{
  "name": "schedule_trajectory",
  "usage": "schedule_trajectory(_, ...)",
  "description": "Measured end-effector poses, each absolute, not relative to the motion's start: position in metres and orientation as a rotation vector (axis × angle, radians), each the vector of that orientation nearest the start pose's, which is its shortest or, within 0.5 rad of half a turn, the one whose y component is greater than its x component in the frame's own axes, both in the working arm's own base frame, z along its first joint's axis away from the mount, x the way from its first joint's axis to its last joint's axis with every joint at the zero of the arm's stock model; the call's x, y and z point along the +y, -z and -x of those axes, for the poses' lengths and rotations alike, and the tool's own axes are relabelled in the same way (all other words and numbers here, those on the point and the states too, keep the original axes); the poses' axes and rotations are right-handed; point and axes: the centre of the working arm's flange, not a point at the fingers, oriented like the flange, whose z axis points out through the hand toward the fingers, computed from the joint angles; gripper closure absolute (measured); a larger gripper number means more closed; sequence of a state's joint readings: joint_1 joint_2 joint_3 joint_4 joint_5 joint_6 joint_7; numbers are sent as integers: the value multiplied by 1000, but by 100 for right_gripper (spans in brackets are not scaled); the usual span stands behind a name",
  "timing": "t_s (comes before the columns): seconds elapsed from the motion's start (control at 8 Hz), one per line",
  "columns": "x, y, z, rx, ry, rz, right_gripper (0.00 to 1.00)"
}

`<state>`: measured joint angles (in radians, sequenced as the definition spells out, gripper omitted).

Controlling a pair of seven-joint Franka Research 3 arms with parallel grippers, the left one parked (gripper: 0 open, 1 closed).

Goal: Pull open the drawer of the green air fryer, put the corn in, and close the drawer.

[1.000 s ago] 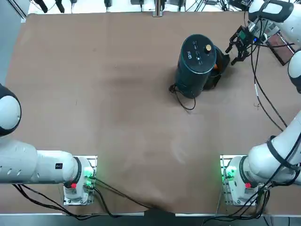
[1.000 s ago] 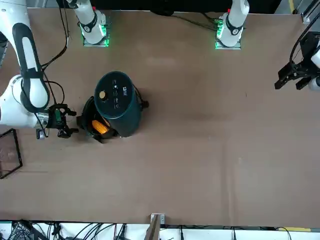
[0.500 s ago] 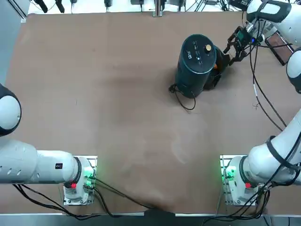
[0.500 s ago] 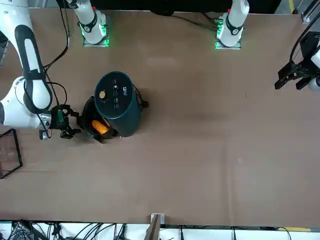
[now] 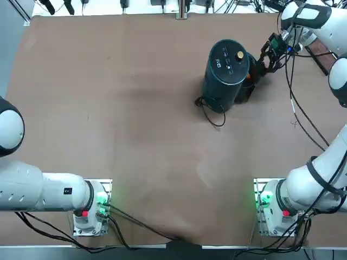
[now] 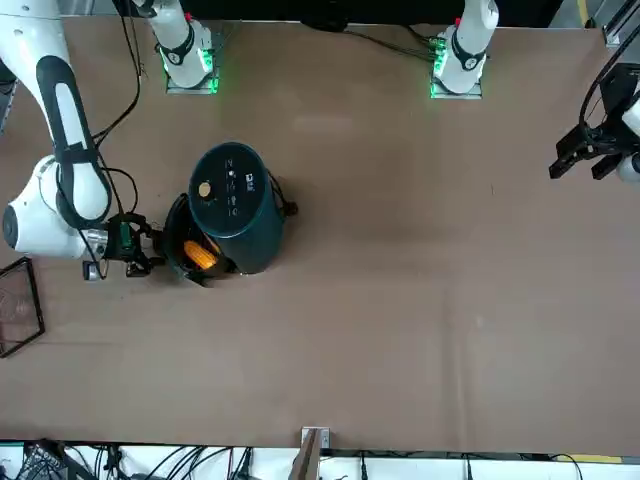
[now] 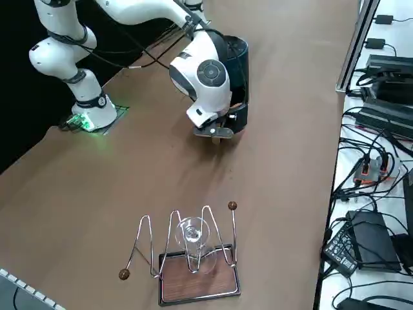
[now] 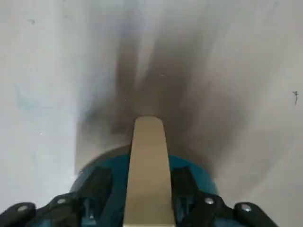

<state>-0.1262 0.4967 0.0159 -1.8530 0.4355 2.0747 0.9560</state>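
The green air fryer (image 5: 226, 73) (image 6: 232, 205) stands upright at the far right of the table. Its dark drawer (image 5: 250, 86) (image 6: 185, 245) is pulled out toward my right arm. The orange corn (image 5: 250, 77) (image 6: 201, 254) lies inside the drawer. My right gripper (image 5: 265, 58) (image 6: 150, 250) is at the drawer's front. In the wrist view the tan handle (image 8: 148, 161) runs between my fingers (image 8: 97, 189). They straddle it closely, and a thin strip of teal shows on one side, so my right gripper (image 8: 142, 182) is open.
A wire rack holding a glass on a wooden base (image 7: 193, 258) (image 6: 15, 305) sits near the table's right edge, behind my right arm. The fryer's black cord (image 5: 214, 114) loops on the table on the near side of the fryer.
My right gripper has moved in toward the drawer's front, and its fingers have narrowed around the handle. The fryer, drawer and corn have not moved.
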Motion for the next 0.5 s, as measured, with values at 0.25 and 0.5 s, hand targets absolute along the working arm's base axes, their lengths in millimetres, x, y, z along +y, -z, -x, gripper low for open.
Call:
schedule_trajectory(0.25, -47, -236, -611, 1778, -575, 2257, 45)
schedule_trajectory(0.5, -45, -241, -612, 1772, -571, 2259, 54)
